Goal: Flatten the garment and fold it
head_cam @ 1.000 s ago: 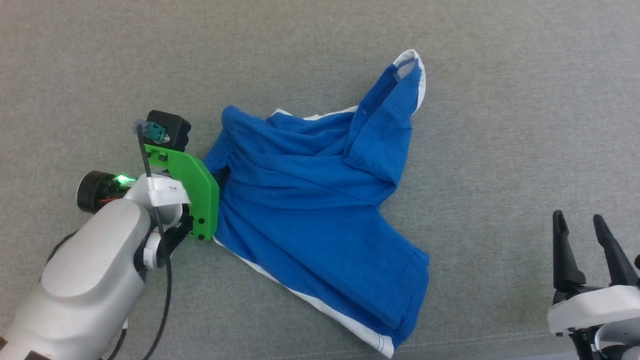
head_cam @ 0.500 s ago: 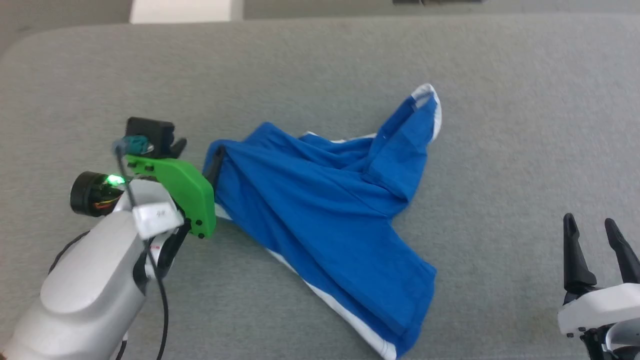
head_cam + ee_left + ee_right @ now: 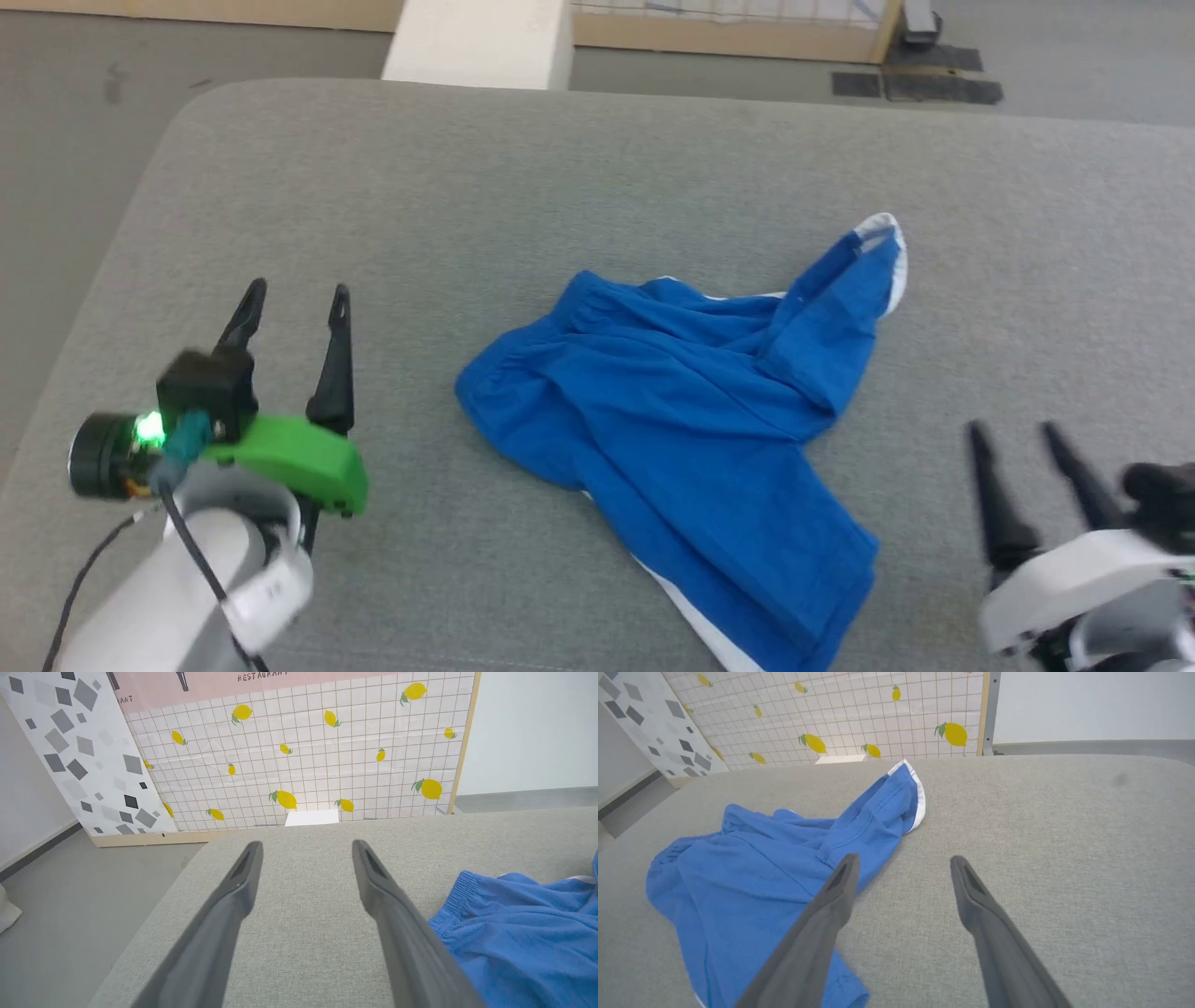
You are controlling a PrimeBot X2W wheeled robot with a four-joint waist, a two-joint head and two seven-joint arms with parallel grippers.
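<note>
The garment (image 3: 691, 439), bright blue shorts with white trim, lies rumpled in the middle of the grey padded surface (image 3: 597, 187). One leg points up and to the right, the other runs toward the bottom edge. Its gathered waistband (image 3: 460, 889) faces left. My left gripper (image 3: 296, 297) stands open to the left of the shorts, apart from them, with nothing between its fingers. My right gripper (image 3: 1016, 431) is open at the lower right, clear of the cloth. In the right wrist view the garment (image 3: 775, 868) lies left of my open fingers (image 3: 822, 919).
The grey surface has a rounded far left corner (image 3: 201, 93), with floor beyond it. A white block (image 3: 478, 42) and a lemon-patterned panel (image 3: 303, 751) stand behind the far edge. Bare grey surface lies on both sides of the shorts.
My left gripper has moved away from the waistband end and drawn back to the left, fingers now pointing up. The head camera has tilted up, so the whole picture has shifted. The shorts lie slack.
</note>
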